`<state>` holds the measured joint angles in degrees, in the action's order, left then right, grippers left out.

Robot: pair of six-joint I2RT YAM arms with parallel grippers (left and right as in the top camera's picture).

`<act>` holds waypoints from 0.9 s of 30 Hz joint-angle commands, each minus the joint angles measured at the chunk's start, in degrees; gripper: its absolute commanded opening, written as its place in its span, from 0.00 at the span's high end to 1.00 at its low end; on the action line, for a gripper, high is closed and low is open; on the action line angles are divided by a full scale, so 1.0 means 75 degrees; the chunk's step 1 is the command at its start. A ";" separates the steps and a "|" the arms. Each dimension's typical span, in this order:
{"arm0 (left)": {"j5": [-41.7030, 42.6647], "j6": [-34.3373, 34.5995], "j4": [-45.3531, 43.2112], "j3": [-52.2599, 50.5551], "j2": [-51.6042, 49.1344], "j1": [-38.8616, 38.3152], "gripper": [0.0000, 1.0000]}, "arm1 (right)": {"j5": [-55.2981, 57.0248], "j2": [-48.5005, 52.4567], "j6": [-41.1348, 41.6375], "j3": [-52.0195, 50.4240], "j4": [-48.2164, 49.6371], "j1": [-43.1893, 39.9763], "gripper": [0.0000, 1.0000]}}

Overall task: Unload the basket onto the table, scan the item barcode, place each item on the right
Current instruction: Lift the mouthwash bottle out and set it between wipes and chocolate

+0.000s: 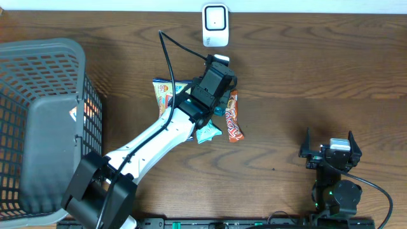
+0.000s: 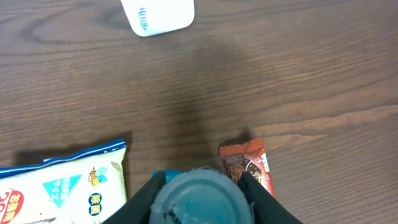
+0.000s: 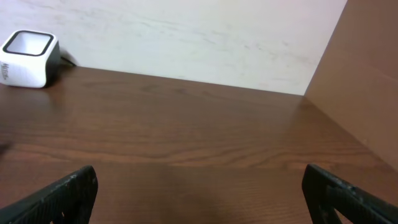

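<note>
The left pincer [image 2: 200,193] is closed on a round teal tub [image 2: 196,210], one finger on each side of its rim. I cannot tell whether the tub is lifted or sits among the snacks. The right pincer [image 3: 199,186] hangs wide open and empty, well off to the side.

The main risk, as I judge it, is a failed read. No barcode shows on the tub, so it may lie underneath, or under a finger. The white scanner [image 2: 157,15] stands ahead of the left pincer, well apart, and the tub may reach it with the wrong face turned.

The second risk is slipping. A smooth round rim gives two fingers little to bite on, and tilting the tub toward the scanner could let it rotate or drop onto the surface [image 2: 298,74].

The third is dragging. An orange snack bar [image 2: 249,163] lies just right of the pincer and a white-and-blue snack bag [image 2: 62,183] just left, either of which could catch.
</note>
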<state>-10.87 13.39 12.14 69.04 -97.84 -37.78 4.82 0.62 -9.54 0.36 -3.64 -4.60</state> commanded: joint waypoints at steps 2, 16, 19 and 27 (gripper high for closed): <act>-0.0134 -0.0093 0.0169 -0.0009 -0.0254 0.0026 0.52 | 0.0058 -0.0032 -0.0052 -0.0006 -0.0026 -0.0032 0.01; -0.0137 -0.0090 0.0160 0.0044 -0.0154 0.0026 0.00 | 0.0058 -0.0032 -0.0052 -0.0006 -0.0026 -0.0032 0.01; -0.0137 -0.0090 0.0169 0.0044 0.0082 0.0026 0.00 | 0.0058 -0.0032 -0.0052 -0.0006 -0.0026 -0.0032 0.01; -0.0128 0.0230 0.0332 0.0044 0.1416 0.0026 0.00 | 0.0058 -0.0032 -0.0052 -0.0006 -0.0026 -0.0032 0.01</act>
<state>-10.92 13.78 13.67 69.04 -92.44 -37.71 4.82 0.62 -9.54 0.36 -3.64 -4.60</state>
